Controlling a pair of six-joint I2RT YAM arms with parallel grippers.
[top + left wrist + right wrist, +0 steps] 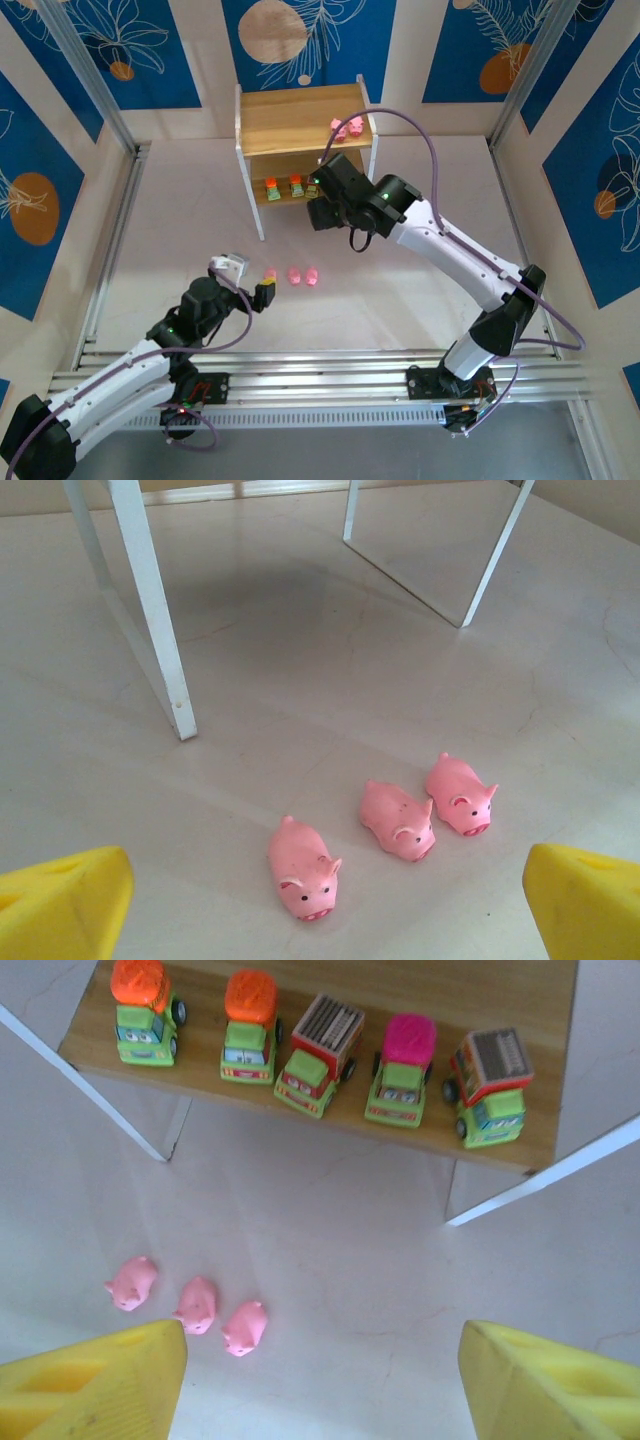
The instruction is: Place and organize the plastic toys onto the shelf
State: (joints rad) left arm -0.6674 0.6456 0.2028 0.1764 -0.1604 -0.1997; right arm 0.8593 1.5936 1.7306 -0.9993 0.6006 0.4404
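At the far end of the pale desk, the two-tier wooden shelf stands on thin white legs. The right fingers hover spread and empty just in front of its lower board, where five green toy trucks sit in a row: two orange-topped, one magenta, two grey. The left fingers, also spread wide and holding nothing, hang near three pink pigs lying close together on the desk. On the top board's right end rest two more pigs.
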